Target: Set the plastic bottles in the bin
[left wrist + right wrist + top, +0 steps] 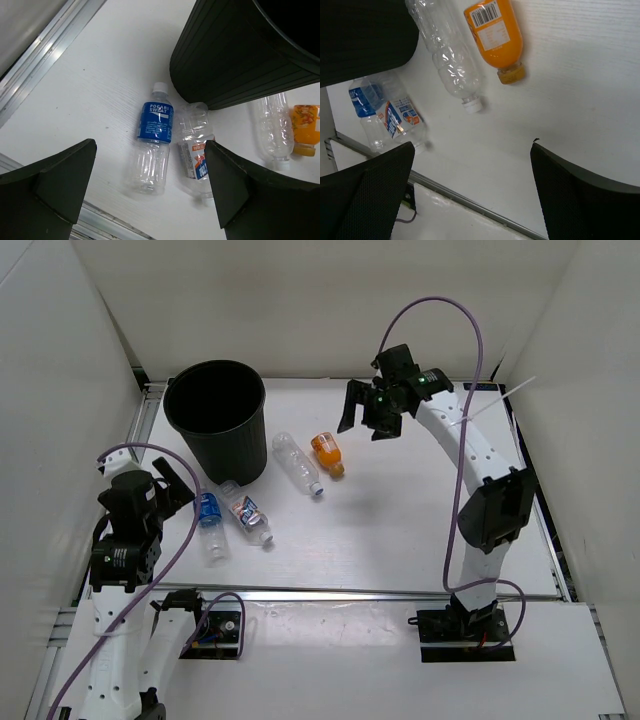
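Four plastic bottles lie on the white table beside the black bin (224, 452). The orange bottle (327, 453) and the plain clear bottle (297, 464) are right of the bin. In front of it lie the blue-label bottle (209, 515) and the red-white-blue-label bottle (246, 512). My left gripper (178, 480) hovers open, left of the blue-label bottle (155, 125), holding nothing. My right gripper (365, 420) hangs open and empty above the table, right of the orange bottle (495, 32). The left wrist view also has the bin (240, 55) and the red-white-blue-label bottle (196, 155).
White walls enclose the table on three sides. An aluminium rail (380, 593) runs along the near edge, with a white ledge below it holding both arm bases. A purple cable (470, 330) loops above the right arm.
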Robot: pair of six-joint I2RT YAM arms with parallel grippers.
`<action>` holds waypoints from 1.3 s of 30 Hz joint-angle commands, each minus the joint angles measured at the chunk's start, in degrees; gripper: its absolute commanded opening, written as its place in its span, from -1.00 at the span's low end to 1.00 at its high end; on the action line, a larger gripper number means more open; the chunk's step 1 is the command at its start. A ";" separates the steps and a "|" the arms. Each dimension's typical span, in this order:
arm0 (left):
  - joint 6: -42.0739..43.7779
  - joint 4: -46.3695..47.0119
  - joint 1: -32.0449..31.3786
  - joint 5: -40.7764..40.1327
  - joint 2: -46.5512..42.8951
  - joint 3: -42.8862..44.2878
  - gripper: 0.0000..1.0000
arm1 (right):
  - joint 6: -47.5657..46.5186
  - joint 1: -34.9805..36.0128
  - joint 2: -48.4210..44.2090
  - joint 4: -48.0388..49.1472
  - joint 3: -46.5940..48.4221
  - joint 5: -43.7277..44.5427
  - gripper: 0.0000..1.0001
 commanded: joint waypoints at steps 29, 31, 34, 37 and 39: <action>3.92 -4.72 -0.22 -3.54 3.63 1.76 1.00 | -6.32 -1.06 30.92 7.78 20.24 -6.89 1.00; 3.92 -5.25 -0.22 -3.54 4.15 2.29 1.00 | -5.80 -1.06 31.45 9.36 20.24 -8.82 1.00; 3.92 -6.39 -0.22 -3.54 4.16 2.82 1.00 | -5.19 -0.44 33.03 11.74 20.76 -9.70 1.00; 3.92 -6.92 -0.22 -3.54 4.68 2.82 1.00 | -3.96 0.08 35.92 13.49 21.91 -11.64 1.00; 3.92 -7.45 -0.22 -4.06 4.69 3.34 1.00 | -3.17 0.08 36.46 14.20 22.52 -12.87 1.00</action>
